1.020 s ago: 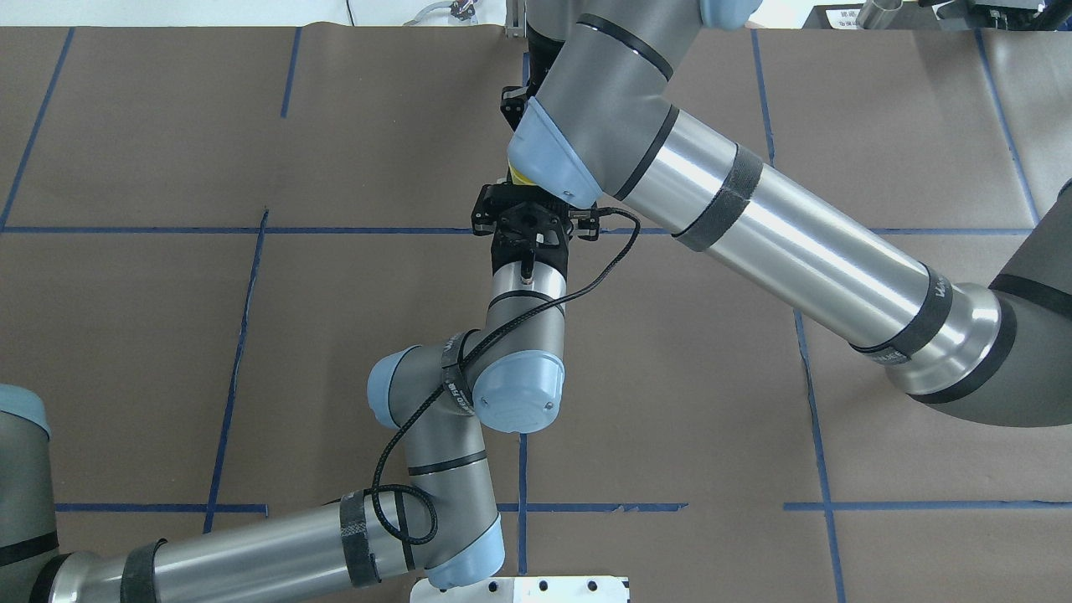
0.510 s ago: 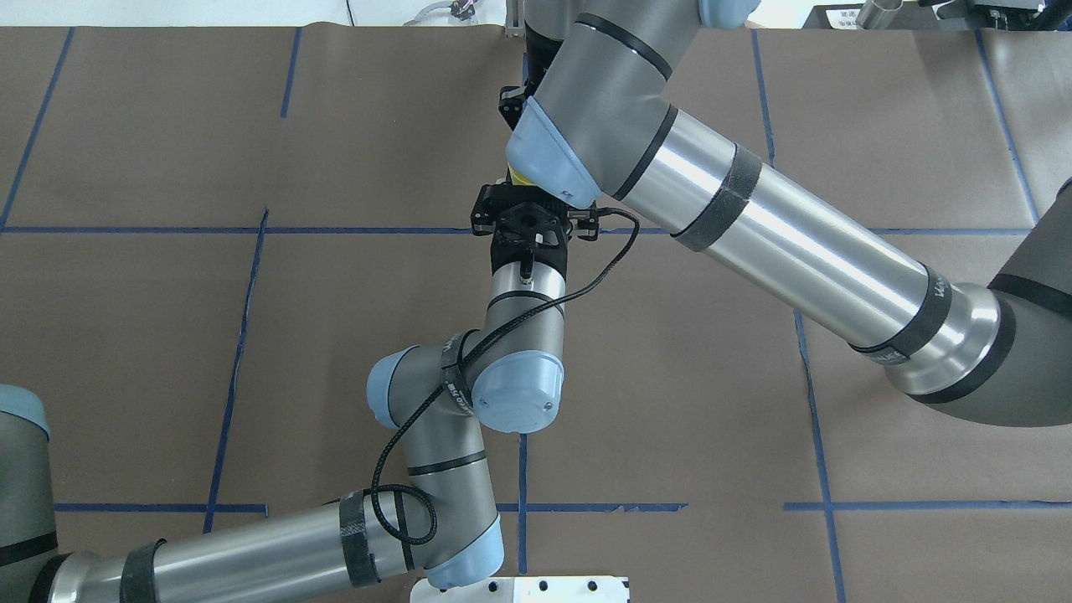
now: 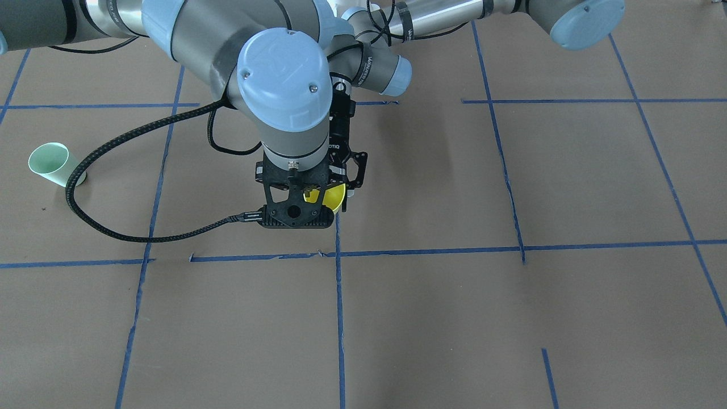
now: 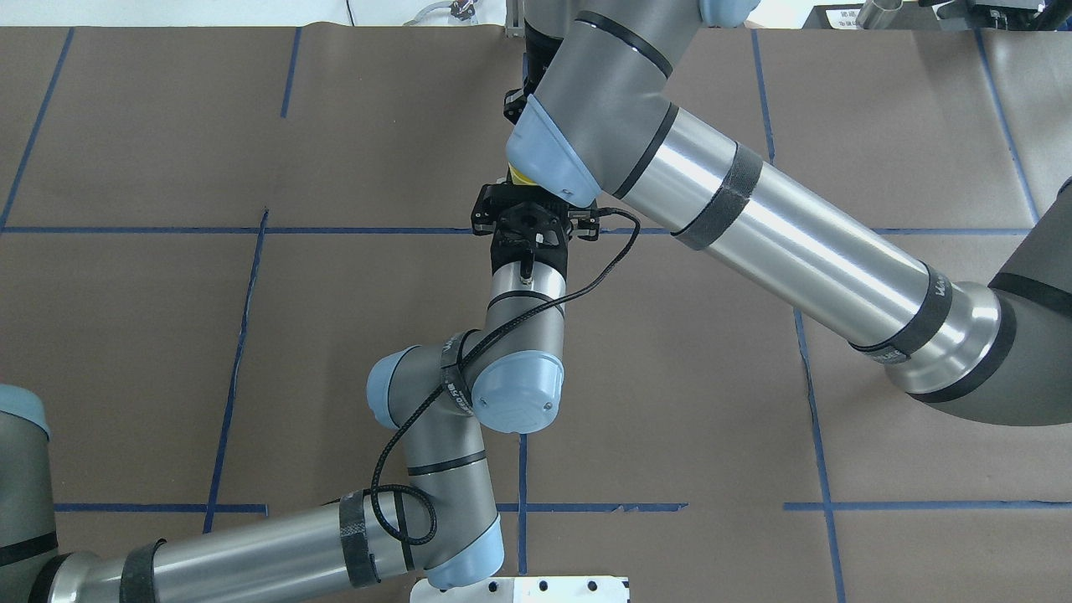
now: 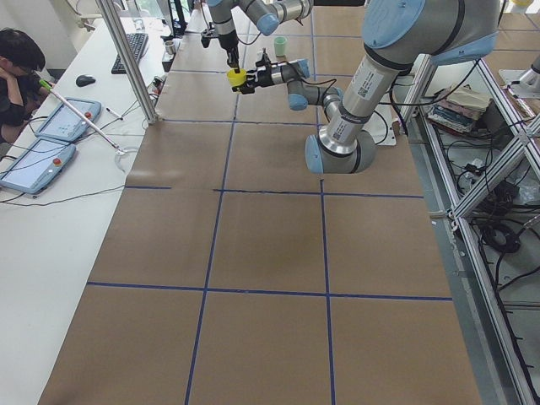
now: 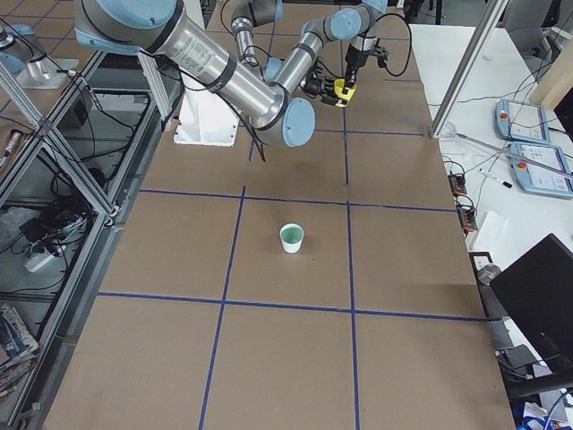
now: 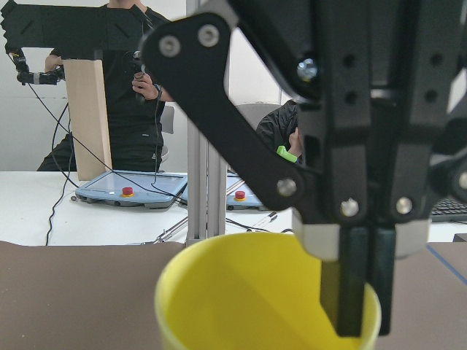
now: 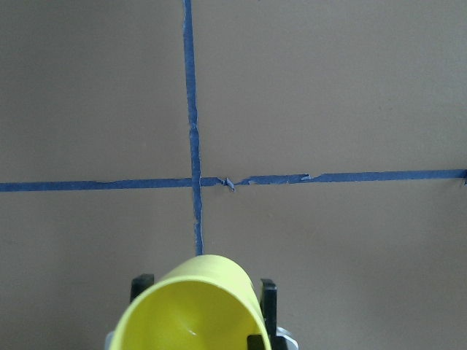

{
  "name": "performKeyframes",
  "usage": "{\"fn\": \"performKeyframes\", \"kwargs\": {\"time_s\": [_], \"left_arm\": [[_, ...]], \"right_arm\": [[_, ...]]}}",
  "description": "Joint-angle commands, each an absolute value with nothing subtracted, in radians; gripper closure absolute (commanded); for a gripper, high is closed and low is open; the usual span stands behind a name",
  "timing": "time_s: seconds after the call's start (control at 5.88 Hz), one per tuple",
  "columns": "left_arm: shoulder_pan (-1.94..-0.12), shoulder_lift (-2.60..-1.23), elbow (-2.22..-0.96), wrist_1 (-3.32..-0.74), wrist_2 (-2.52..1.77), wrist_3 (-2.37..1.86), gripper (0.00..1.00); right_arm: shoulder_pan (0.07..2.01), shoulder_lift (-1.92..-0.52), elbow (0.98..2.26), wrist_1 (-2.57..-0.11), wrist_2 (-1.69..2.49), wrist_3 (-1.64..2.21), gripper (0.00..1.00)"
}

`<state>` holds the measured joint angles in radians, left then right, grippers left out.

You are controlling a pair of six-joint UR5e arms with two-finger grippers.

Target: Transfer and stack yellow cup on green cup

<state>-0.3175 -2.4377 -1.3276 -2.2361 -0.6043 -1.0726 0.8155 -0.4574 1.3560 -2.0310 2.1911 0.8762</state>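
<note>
Two grippers: we are seeing the left gripper point(image 8: 203, 290) and right gripper point(image 7: 363, 299) meeting on the yellow cup point(image 3: 334, 199), held off the table point(image 3: 511, 318) near its middle.
Left gripper: its fingers point(image 8: 268, 306) are pressing both sides of the cup, looking clamped.
Right gripper: coming from above, it is pinching the cup's wall, one finger inside the rim.
Change: the arms are still, but the right gripper has closed on the cup's wall over the last second; we judge the handover is settling, release pending.
Green cup point(image 3: 52, 163): standing alone, well off on the right arm's side.

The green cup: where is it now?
In the front-facing view the green cup stands upright near the left edge, on the robot's right side, far from the yellow cup at mid-table.
</note>
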Motion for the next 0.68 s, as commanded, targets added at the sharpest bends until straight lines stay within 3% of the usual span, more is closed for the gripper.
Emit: {"fn": "performKeyframes", "kwargs": {"time_s": [0.0,0.51], "left_arm": [[-0.318,-2.437,-1.327,-2.235,-0.603,-1.072,0.03],[-0.318,-2.419,-1.324,-2.233,-0.601,-1.069,0.0]], "right_arm": [[0.816,-0.457,1.358,-2.033,2.192,0.877,1.0],[0.868,-0.431,1.367,-2.034,2.247,0.877,1.0]]}}
